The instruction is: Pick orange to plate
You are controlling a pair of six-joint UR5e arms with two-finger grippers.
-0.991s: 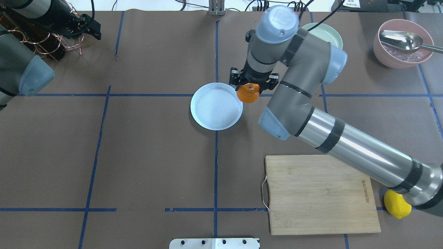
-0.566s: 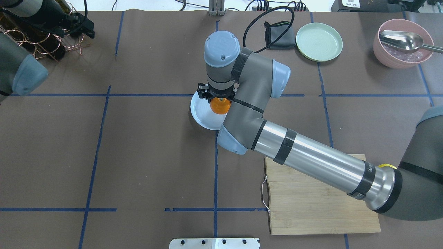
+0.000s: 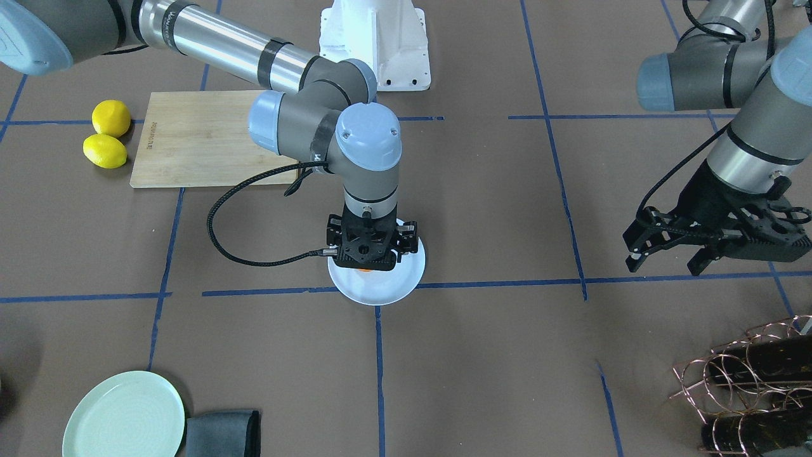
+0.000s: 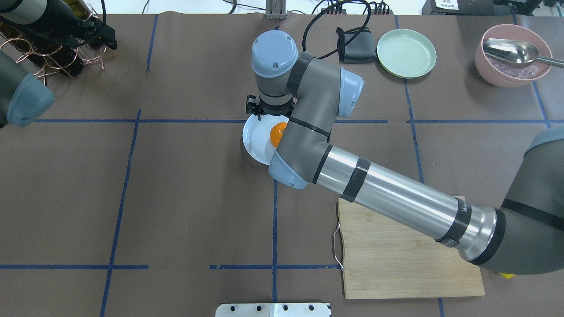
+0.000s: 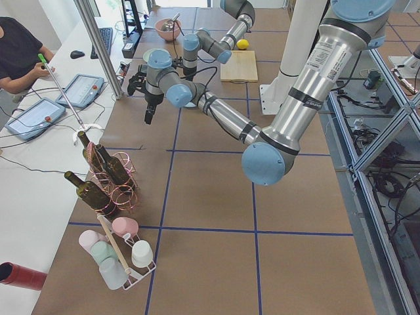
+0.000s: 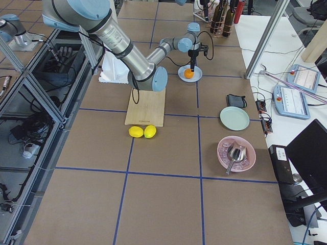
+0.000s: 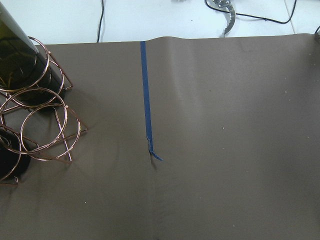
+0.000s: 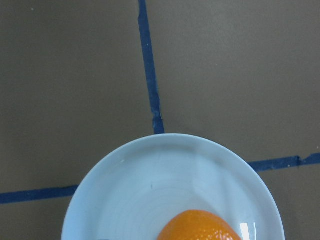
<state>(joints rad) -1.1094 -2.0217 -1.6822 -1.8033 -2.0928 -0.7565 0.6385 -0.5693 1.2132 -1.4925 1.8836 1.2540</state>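
The right gripper point(image 3: 366, 257) has swung left, bringing the orange point(image 4: 277, 133) from the plate's point(image 4: 254, 140) right rim onto its middle. Its grip is open, so the orange is released. The left gripper point(image 3: 666, 251) hangs wide at frame right.

A copper wire rack point(image 7: 37, 125) stood at the left edge, holding dark green bottles point(image 7: 20, 65). A blue tape line point(image 7: 146, 100) ran down the brown bench point(image 7: 235, 140), ending in a frayed tip.
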